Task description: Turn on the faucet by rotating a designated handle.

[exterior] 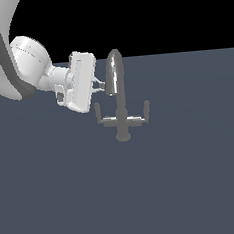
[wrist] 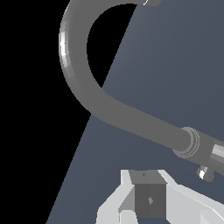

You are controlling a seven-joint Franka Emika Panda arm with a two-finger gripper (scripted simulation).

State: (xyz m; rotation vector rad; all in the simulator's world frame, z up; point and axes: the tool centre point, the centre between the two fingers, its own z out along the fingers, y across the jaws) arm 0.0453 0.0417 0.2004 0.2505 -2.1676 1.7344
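Note:
The grey metal faucet stands on the dark floor with its arched spout rising above the post. Two L-shaped levers stick out sideways: one handle on the exterior view's left, its twin on the right. I cannot tell which is the designated one. My gripper hovers beside the spout's upper part, above the left handle and touching neither. Its fingers look pressed together and hold nothing. In the wrist view the spout curves across the picture beyond the fingertips.
The flat grey-blue floor spreads around the faucet's round base. My white arm comes in from the exterior view's upper left.

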